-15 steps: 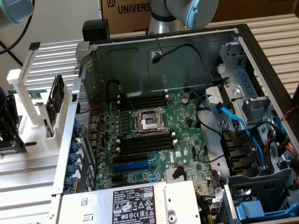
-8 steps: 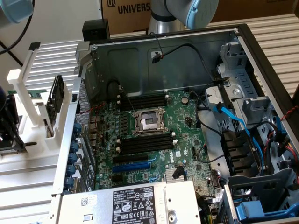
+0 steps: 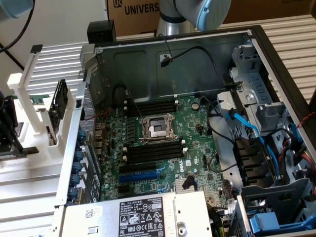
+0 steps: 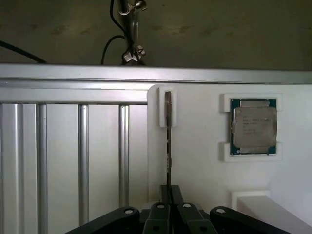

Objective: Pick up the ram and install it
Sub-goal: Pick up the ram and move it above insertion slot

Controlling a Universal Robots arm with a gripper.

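Note:
The ram (image 4: 168,146) shows edge-on in the wrist view as a thin dark stick. It runs from between my fingers to a narrow slot in the white holder (image 4: 167,108). My gripper (image 4: 168,194) is shut on the near end of the ram, its two black fingers (image 4: 159,210) pressed against both faces. In the exterior view the open computer case holds the motherboard (image 3: 163,148), with black memory slots (image 3: 150,106) above the processor socket (image 3: 157,129) and more memory slots (image 3: 153,150) below it. The robot arm (image 3: 197,12) stands behind the case's back wall.
A processor chip (image 4: 253,127) sits in a white cradle beside the ram holder. Aluminium rails (image 4: 83,161) lie alongside. A white rack (image 3: 29,103) stands outside the case at the exterior view's left. Blue cables (image 3: 247,128), drive bays and a power supply (image 3: 143,217) crowd the case.

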